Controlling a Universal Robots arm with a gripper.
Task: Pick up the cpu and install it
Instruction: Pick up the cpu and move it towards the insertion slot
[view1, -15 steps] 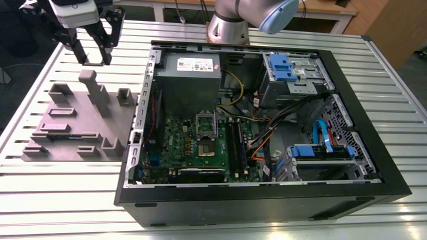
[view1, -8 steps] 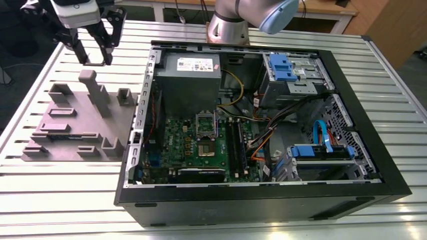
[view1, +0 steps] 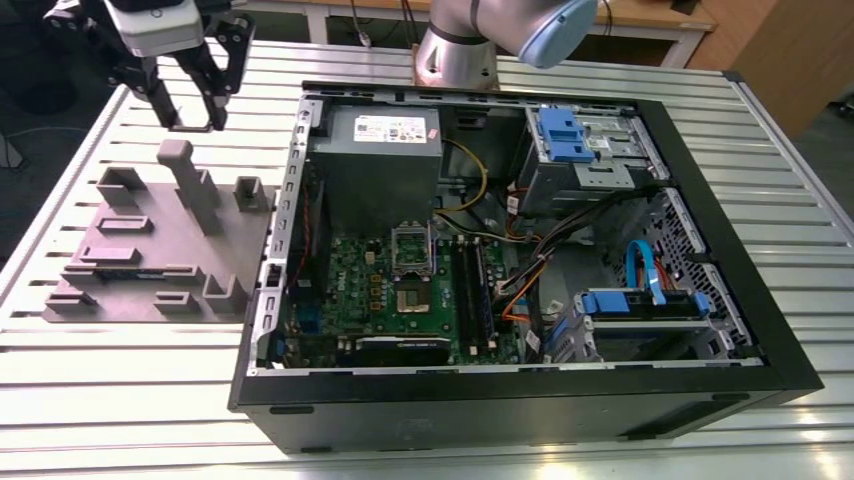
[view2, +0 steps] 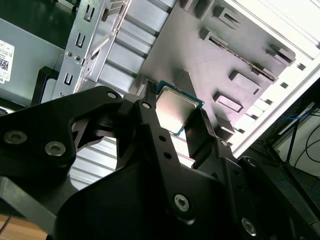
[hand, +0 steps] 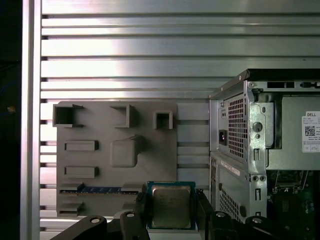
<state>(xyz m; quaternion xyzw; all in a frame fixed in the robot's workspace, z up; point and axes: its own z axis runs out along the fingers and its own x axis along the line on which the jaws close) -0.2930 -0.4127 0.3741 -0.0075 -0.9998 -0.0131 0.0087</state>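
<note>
While aloft near the grey tray (view1: 160, 260), cpu (hand: 171, 206) between fingers (hand: 202, 210).

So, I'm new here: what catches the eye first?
The open computer case fills the middle of the slatted table, its green motherboard exposed. At the exterior view's left the claw hangs near the grey holder block, and both wrist views show the cpu clamped in it.
</note>
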